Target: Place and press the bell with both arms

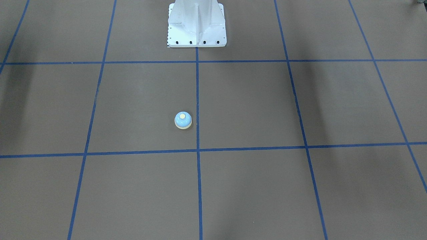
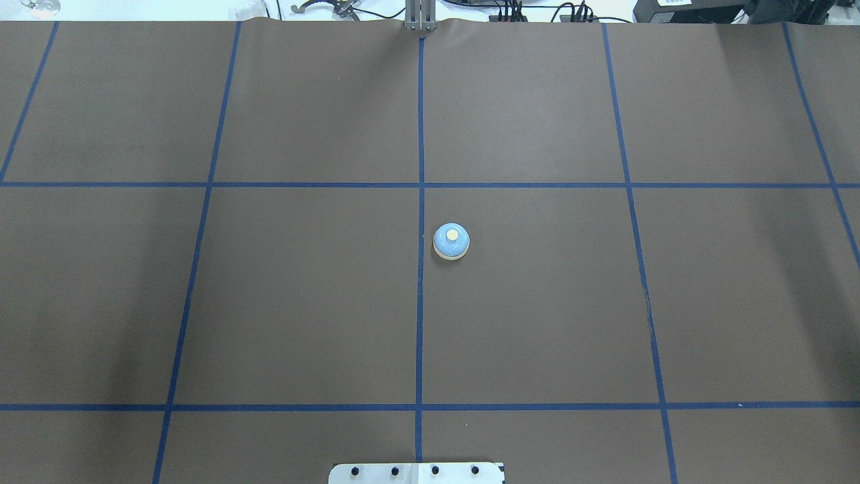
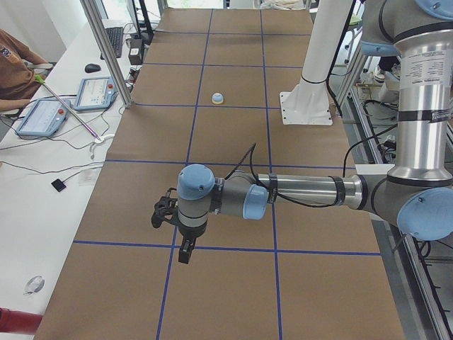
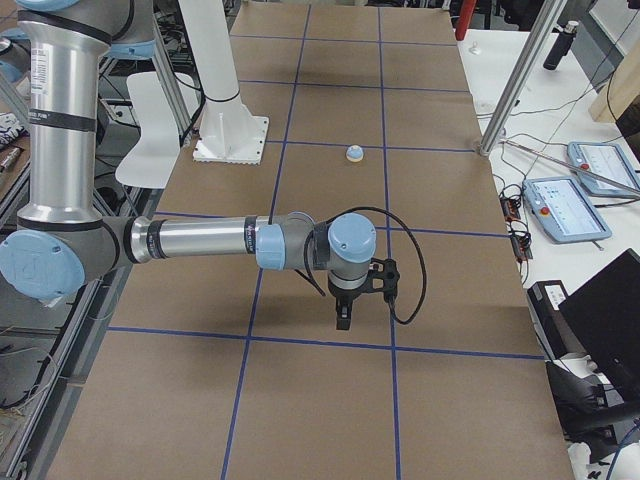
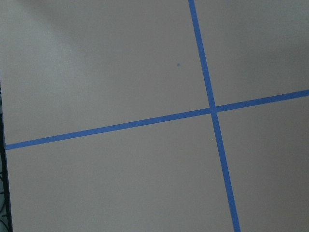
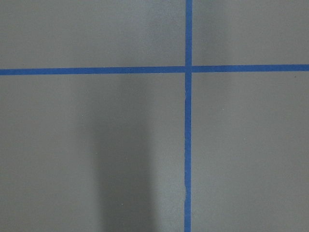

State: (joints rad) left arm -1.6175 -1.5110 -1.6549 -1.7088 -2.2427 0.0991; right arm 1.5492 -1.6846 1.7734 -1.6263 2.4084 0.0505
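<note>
The light-blue bell [image 1: 183, 120] with a cream button stands upright and alone on the brown mat, close to the centre tape line. It also shows in the overhead view [image 2: 451, 240] and, small, in both side views [image 3: 218, 98] [image 4: 354, 152]. My left gripper [image 3: 184, 255] points down over the mat far from the bell, toward the table's left end. My right gripper [image 4: 343, 318] points down far from the bell, toward the right end. Both show only in side views, so I cannot tell whether they are open or shut. Both wrist views show only mat and blue tape.
The white pedestal base [image 1: 196, 30] stands at the robot's side of the mat [image 2: 416, 472]. Blue tape lines grid the mat. Beside it is a white bench with tablets [image 3: 42, 117] [image 4: 565, 205], metal posts [image 3: 106, 49] and a seated person [image 3: 14, 64].
</note>
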